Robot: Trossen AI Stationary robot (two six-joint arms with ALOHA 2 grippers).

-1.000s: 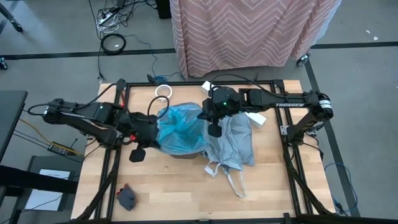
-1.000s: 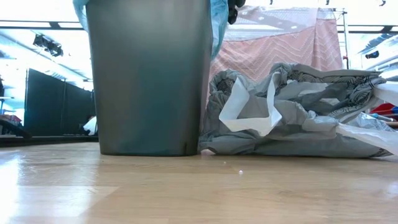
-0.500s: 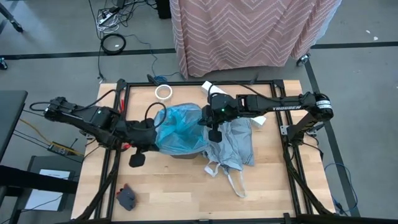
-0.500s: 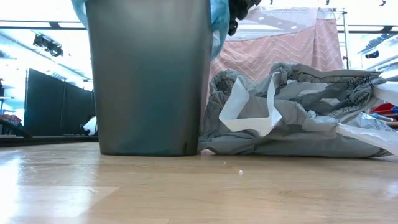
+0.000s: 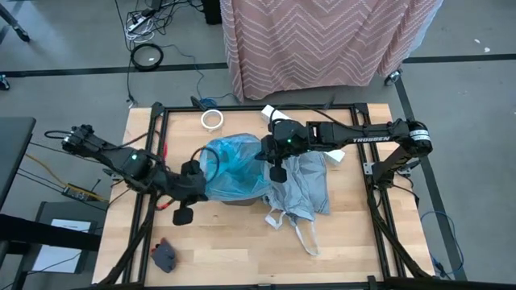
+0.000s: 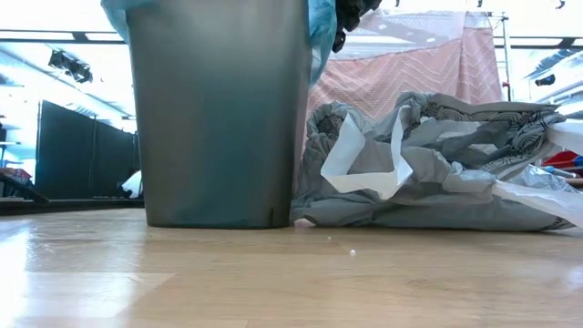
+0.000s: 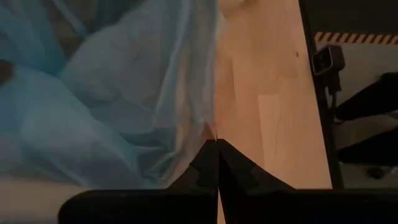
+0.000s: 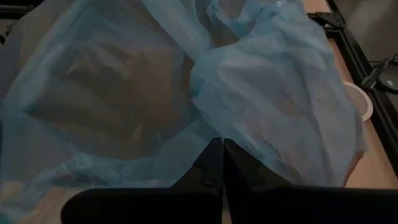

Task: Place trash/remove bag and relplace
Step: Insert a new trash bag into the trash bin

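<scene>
I see the wooden table (image 5: 347, 242) under both arms, with a grey bin (image 6: 219, 118) standing near its middle between the two grippers. The turquoise-blue bag (image 5: 235, 167) is draped into and over the bin's mouth, its plastic spilling over the rim on both sides. My left gripper (image 5: 198, 173) sits at the bin's left edge with fingers pressed together; a fold of blue plastic meets the tips in the left wrist view, so it looks pinched on the bag edge. My right gripper (image 5: 270, 151) is at the opposite rim, fingers closed too, blue film right at the tips in the right wrist view, apparently clamped on the bag. The grey bag (image 5: 302, 187) lies crumpled on the table just beyond the right gripper, against the bin's side, a white loop handle (image 6: 369, 159) facing the low camera. A white tape ring (image 5: 212, 119) lies behind the bin, apart from the left gripper. A small dark grey object (image 5: 164, 256) sits near the front table edge, well apart from the left gripper.
</scene>
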